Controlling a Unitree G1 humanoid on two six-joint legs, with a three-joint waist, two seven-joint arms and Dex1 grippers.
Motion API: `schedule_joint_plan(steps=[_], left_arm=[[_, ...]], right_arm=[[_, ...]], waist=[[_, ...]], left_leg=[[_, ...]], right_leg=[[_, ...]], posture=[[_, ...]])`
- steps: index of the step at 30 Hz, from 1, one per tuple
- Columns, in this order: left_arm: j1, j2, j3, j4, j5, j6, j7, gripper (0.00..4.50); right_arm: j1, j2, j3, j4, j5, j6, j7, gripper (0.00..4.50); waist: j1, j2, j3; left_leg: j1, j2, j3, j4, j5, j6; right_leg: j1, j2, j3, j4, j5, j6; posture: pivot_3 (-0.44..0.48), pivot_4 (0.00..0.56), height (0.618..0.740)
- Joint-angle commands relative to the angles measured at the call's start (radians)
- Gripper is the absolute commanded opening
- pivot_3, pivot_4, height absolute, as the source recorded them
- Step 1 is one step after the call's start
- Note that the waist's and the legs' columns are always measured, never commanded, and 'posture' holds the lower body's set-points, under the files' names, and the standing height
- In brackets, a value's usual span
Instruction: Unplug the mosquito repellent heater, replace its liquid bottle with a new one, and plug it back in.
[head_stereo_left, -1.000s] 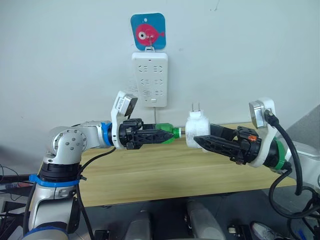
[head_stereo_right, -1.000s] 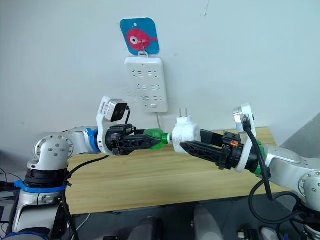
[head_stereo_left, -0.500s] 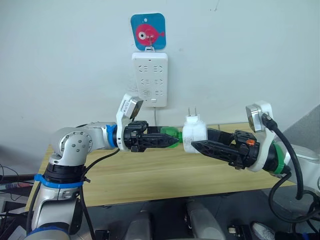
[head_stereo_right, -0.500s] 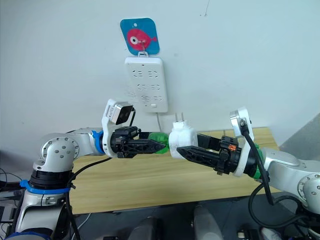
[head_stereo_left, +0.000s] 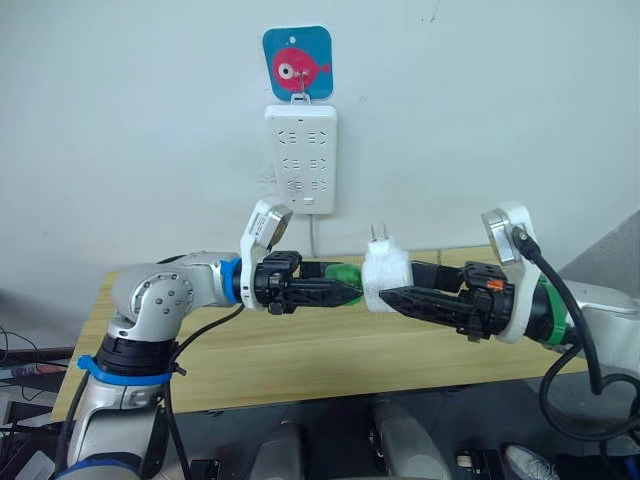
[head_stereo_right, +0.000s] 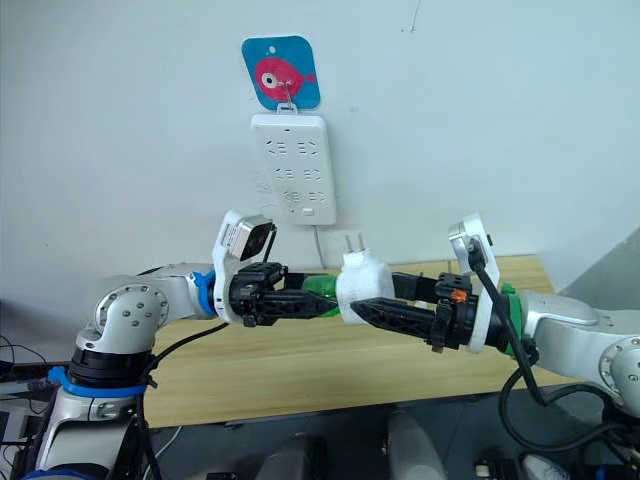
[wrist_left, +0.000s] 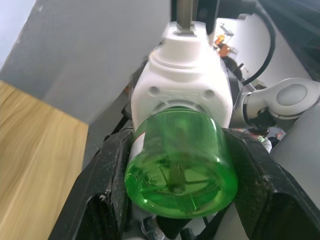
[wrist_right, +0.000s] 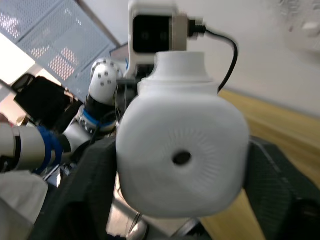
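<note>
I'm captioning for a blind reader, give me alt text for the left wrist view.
A green bottle sits clamped between the left gripper's two black fingers, its neck in the white heater. A wooden table lies to one side.

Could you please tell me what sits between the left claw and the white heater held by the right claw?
A translucent green plastic bottle sits there: the left claw grips it, its far end seated in the small white rounded plastic heater held by the right claw, shown in the left wrist view.

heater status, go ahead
Right gripper shut on heater, unplugged, above the table. Left gripper shut on green bottle, seated in heater. Nothing blocking power strip.
</note>
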Motion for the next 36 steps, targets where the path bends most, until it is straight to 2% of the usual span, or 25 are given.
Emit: schedule_joint_plan(steps=[1,5,8,11,12,14,18,22,25,31,36], left_arm=[[-0.009,-0.005,0.02,-0.013,-0.013,-0.012,0.015,2.37],[-0.007,-0.017,0.037,0.003,-0.03,-0.003,0.036,2.37],[-0.011,-0.042,0.059,0.024,-0.055,0.013,0.073,2.37],[-0.022,-0.059,0.077,0.055,-0.062,0.017,0.106,2.37],[-0.026,-0.062,0.082,0.064,-0.063,0.019,0.111,2.37],[-0.03,-0.057,0.081,0.071,-0.06,0.022,0.109,2.37],[-0.029,-0.03,0.066,0.07,-0.059,0.041,0.074,2.37],[-0.03,0.015,0.027,0.054,-0.054,0.067,0.003,2.37],[-0.048,0.029,0.012,0.062,-0.054,0.078,-0.032,2.37],[-0.076,0.026,0.008,0.078,-0.059,0.097,-0.049,2.37],[-0.072,0.011,0.025,0.082,-0.068,0.106,-0.023,2.37]], right_arm=[[-0.004,-0.037,-0.02,-0.021,0.039,-0.003,0.006,4.5],[0.005,-0.081,-0.028,-0.014,0.036,0.003,0.007,4.5],[0.037,-0.129,-0.037,-0.044,-0.047,0.034,0.073,4.5],[0.13,-0.184,-0.069,-0.109,-0.236,0.032,0.203,4.5],[0.179,-0.204,-0.087,-0.128,-0.312,0.016,0.257,4.33],[0.278,-0.226,-0.138,-0.143,-0.434,-0.023,0.354,3.93],[0.355,-0.22,-0.212,-0.11,-0.633,-0.12,0.451,2.45],[0.207,-0.166,-0.199,-0.022,-0.67,-0.163,0.454,0.96],[0.099,-0.114,-0.112,0.028,-0.746,-0.174,0.463,0.02],[0.021,-0.021,0.026,0.055,-0.843,-0.184,0.526,0.0],[0.017,0.03,0.03,0.009,-0.773,-0.132,0.538,0.0]], waist=[[-0.001,0.0,0.0],[0.0,0.0,0.0],[0.001,0.0,0.0],[0.008,0.0,0.0],[0.011,0.0,0.0],[0.015,0.0,0.0],[0.017,0.0,0.0],[0.009,-0.001,0.0],[0.004,-0.001,0.0],[-0.001,-0.001,0.0],[-0.001,-0.001,0.0]], left_leg=[[0.0,0.0,0.0,0.0,0.0,0.0],[0.0,0.0,0.0,0.0,0.0,0.0],[0.0,0.0,0.001,0.0,0.0,0.0],[0.0,0.0,0.0,0.0,0.0,0.0],[0.0,0.0,0.0,0.0,0.0,0.0],[0.0,0.0,0.0,0.0,0.0,0.0],[0.001,0.0,0.002,0.001,0.0,0.0],[0.003,0.0,0.004,0.001,0.0,0.0],[0.004,0.0,0.004,0.001,0.0,-0.001],[0.002,0.0,0.002,0.001,0.0,0.0],[0.001,0.0,0.0,0.001,0.0,0.0]], right_leg=[[0.0,0.0,0.0,0.0,0.0,0.0],[0.0,0.0,0.0,0.001,0.0,0.001],[0.0,0.0,0.0,0.0,-0.001,0.001],[0.0,0.0,-0.001,0.0,-0.001,0.001],[0.0,0.0,-0.001,0.0,-0.001,0.002],[0.0,0.0,-0.002,0.0,-0.002,0.003],[0.0,0.0,-0.001,0.0,-0.002,0.004],[0.001,0.001,0.001,0.001,-0.001,0.005],[0.002,0.001,0.002,0.001,-0.001,0.004],[0.001,0.0,0.0,0.001,0.002,0.0],[0.0,-0.001,0.0,0.001,0.002,-0.001]], posture=[[-0.17,0.17,0.733],[-0.171,0.17,0.733],[-0.172,0.17,0.733],[-0.173,0.169,0.733],[-0.173,0.169,0.733],[-0.173,0.169,0.733],[-0.187,0.168,0.733],[-0.198,0.168,0.733],[-0.203,0.167,0.733],[-0.201,0.166,0.733],[-0.201,0.166,0.733]])
